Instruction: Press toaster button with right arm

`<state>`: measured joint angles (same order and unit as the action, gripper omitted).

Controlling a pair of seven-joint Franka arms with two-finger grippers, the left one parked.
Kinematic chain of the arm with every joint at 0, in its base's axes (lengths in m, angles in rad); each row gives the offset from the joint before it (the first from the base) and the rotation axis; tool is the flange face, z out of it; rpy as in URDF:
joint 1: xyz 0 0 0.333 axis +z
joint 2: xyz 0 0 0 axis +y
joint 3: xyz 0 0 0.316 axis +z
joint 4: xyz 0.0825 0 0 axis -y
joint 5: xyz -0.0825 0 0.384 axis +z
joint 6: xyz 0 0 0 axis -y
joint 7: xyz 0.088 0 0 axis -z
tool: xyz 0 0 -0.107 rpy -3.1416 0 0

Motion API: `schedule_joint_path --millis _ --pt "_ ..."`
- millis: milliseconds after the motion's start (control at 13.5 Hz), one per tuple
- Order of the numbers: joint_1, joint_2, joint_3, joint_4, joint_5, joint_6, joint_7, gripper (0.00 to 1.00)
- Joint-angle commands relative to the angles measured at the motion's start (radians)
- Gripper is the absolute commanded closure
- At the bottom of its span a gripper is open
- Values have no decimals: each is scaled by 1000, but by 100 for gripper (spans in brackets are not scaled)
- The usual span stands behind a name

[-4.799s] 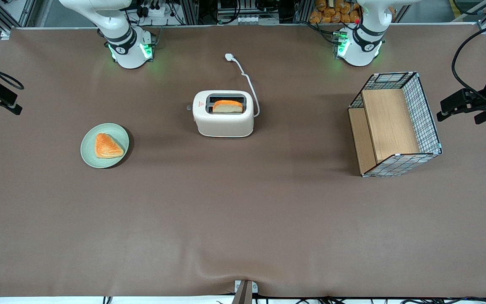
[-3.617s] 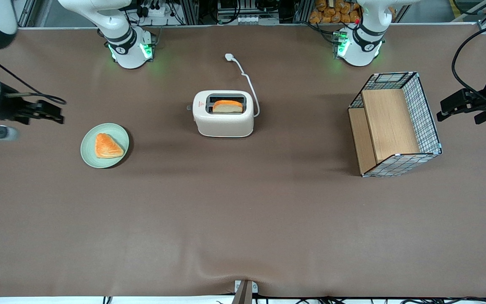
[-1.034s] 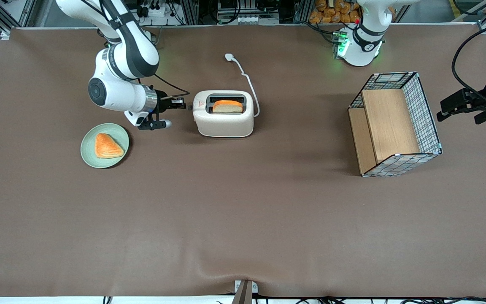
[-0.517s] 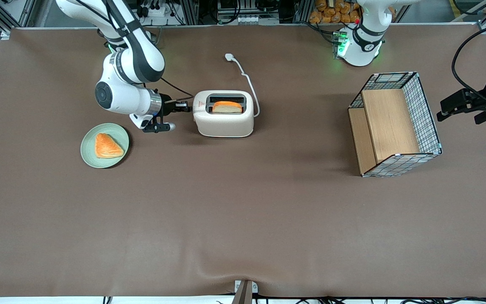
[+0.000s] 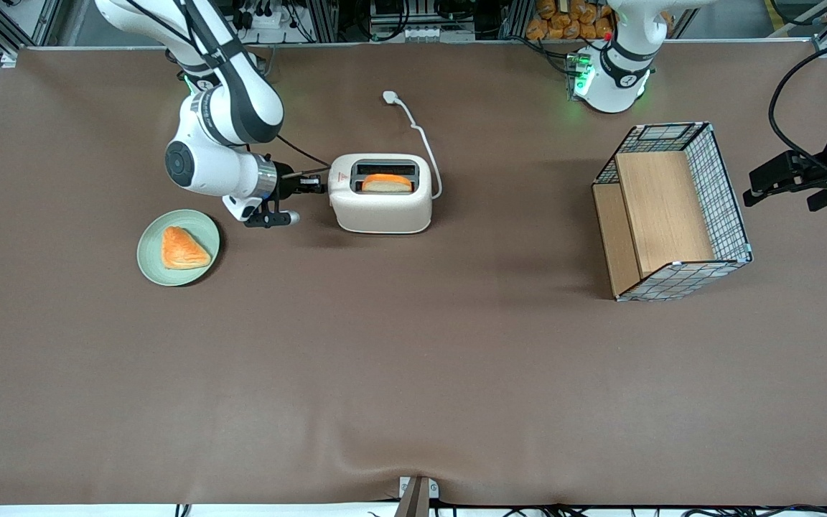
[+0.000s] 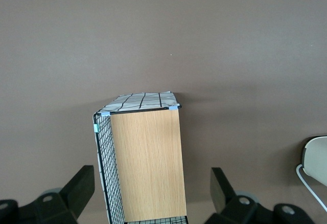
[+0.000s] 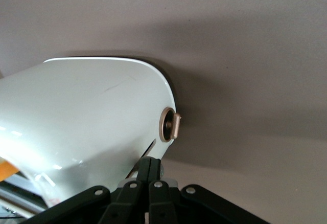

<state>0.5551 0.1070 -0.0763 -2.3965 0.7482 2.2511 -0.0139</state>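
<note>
Toaster button (image 7: 169,125), a copper-coloured round knob, sticks out of the narrow end of the toaster (image 5: 381,208), which stands on the counter (image 5: 413,359) a little toward 12 o'clock from the middle. In the front view the claw (image 5: 319,185) is at the toaster's 9 o'clock, against this end. In the wrist view its fingers (image 7: 155,175) are pressed together, their tips at a dark slit just beside the knob.

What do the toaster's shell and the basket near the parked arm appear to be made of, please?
Toaster: likely glossy cream plastic, given the highlights in the wrist view. Basket: wood-look panels inside painted wire mesh. The tool, shut, sits at the toaster's narrow end.
</note>
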Motion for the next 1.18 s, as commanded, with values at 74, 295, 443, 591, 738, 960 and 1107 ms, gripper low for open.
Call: schedule_joint_path --millis 74,295,443,591,738,960,1107 --pt "36 49 -3 -4 57 74 -84 100" --pt "60 78 -3 -4 103 116 -124 100" --pt "72 101 -3 -4 123 145 -127 100" --pt "78 109 -3 -4 134 156 -139 100" --pt "78 111 -3 -4 134 153 -144 100" --pt "75 109 -5 -4 132 150 -155 100" --pt "68 109 -5 -4 134 148 -164 100"
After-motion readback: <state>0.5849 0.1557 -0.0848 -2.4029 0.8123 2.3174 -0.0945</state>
